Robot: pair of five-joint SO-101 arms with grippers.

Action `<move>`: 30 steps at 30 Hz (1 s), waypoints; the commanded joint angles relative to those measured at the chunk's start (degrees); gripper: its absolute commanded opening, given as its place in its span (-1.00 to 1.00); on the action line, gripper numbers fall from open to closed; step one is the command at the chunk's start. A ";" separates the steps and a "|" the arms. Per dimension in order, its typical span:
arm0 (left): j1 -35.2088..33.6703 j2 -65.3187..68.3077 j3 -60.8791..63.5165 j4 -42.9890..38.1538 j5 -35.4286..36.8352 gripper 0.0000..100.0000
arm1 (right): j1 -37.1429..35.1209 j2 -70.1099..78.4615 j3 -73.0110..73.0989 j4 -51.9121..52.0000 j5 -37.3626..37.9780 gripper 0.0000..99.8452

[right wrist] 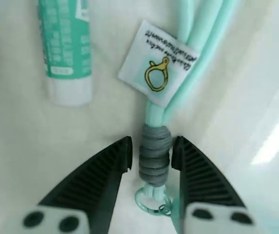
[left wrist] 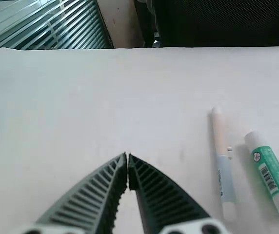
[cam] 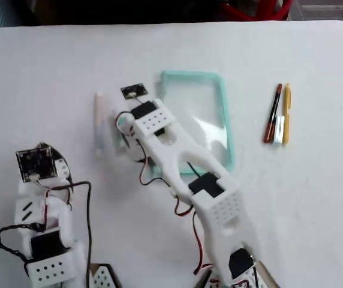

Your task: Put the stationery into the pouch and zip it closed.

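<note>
Right end effector (right wrist: 151, 146): down at the pouch's left edge, centre of the high view. Its jaws are part open, one on each side of the grey zip pull (right wrist: 154, 155), with a sliver of gap showing, so there's no firm grip.
Left end effector (left wrist: 128, 158): lower left of the high view, jaws pressed together, holding nothing, over bare desk (cam: 51, 72).
Pouch (cam: 189, 74): clear with a mint rim, lying flat at upper centre, partly under the right arm.
Tag (right wrist: 153, 63): white, on the mint cord just beyond the pull.
Glue stick (right wrist: 65, 44): green and white, on the desk just left of the pouch.
White pen (left wrist: 222, 161): beside the glue stick, further left.
Brown pen (cam: 273, 113) and yellow pen (cam: 286, 113): side by side right of the pouch, well apart from it.
</note>
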 commanded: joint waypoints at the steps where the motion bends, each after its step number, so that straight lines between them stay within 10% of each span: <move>1: 0.66 -0.57 -0.18 -0.88 0.44 -0.95 | 1.19 -3.03 -0.26 1.01 1.05 -0.81; 30: 12.79 -0.66 -0.62 1.05 -7.21 -0.92 | 3.65 -46.90 -13.98 21.67 25.76 -0.96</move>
